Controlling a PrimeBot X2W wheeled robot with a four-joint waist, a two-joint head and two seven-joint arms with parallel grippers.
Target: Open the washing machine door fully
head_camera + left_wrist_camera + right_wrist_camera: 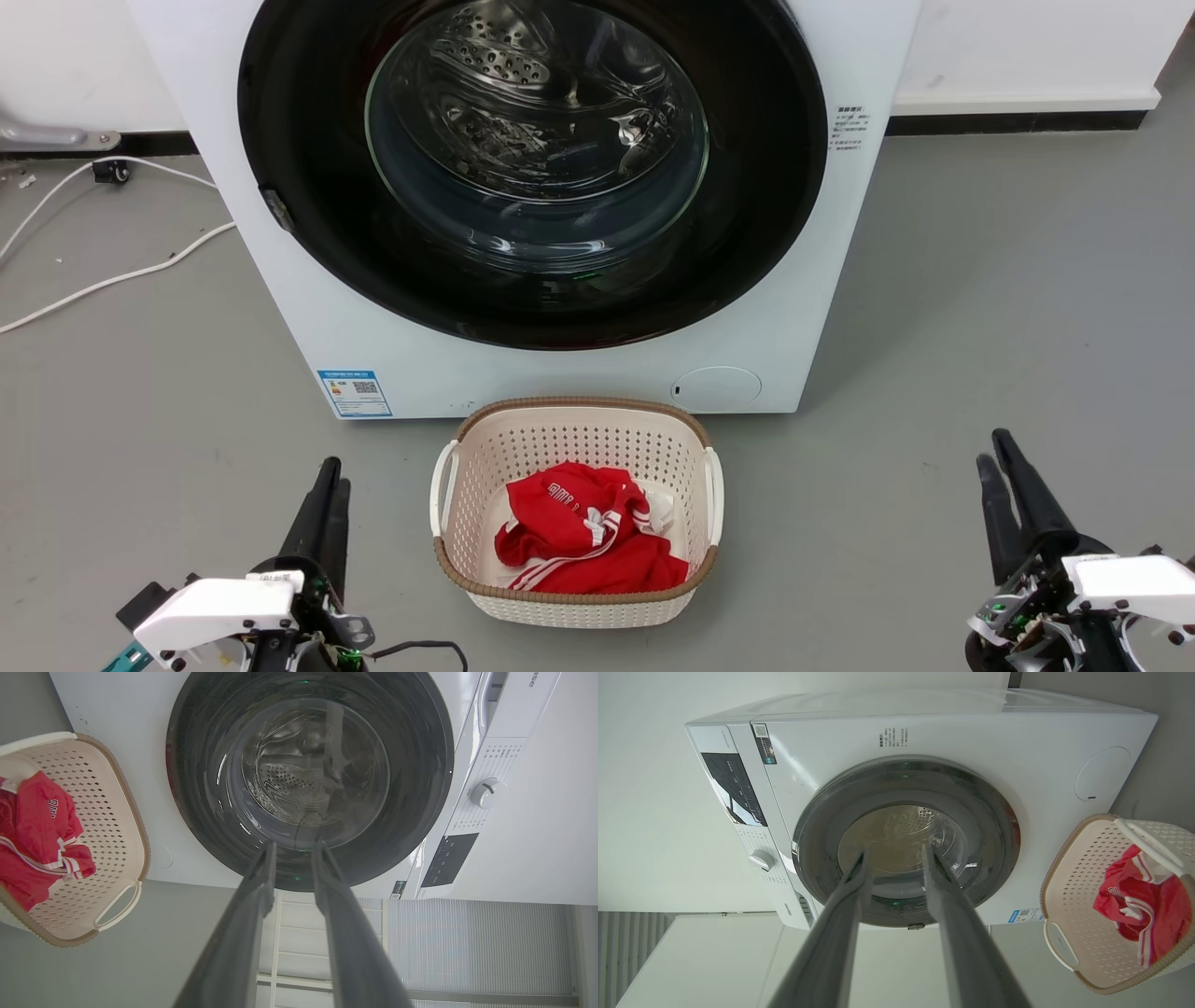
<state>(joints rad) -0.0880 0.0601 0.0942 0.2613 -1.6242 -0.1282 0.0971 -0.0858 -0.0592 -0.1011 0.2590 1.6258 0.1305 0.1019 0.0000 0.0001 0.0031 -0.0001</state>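
On the grey floor (pixel 980 280), the door (pixel 532 313) stood closed; left gripper (pixel 329 474) and right gripper (pixel 992 448), slightly spread, must next reach its rim.

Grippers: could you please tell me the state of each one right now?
Left gripper: open, holding nothing.
Right gripper: open, holding nothing.

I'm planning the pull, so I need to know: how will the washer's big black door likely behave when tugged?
The washing machine door looks stiff and fairly heavy, given its bulging glass bowl. Its glossy black ring seems smooth, so a grip could slip. The small fitting at its rim is probably a hinge, so it should swing, not lift off.
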